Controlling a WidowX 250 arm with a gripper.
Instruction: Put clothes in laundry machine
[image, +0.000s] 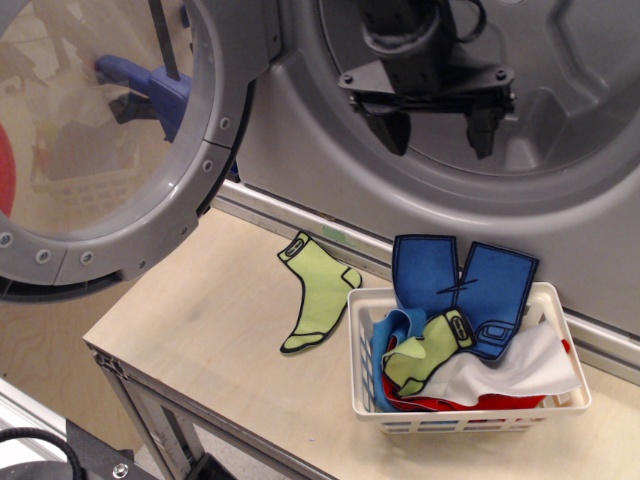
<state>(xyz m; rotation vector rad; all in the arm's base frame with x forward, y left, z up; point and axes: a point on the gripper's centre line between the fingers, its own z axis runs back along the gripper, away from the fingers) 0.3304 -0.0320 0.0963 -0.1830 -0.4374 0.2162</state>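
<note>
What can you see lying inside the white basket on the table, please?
The white basket holds blue shorts leaning over its back rim, a lime-green sock, a white cloth and red pieces beneath. Anything under the pile is hidden.

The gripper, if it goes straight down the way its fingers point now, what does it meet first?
Probably the lower rim of the laundry machine opening. The gripper is open, holds nothing, and hangs before the drum mouth. Depth is unclear, so it might pass in front and reach the blue shorts instead.
</note>
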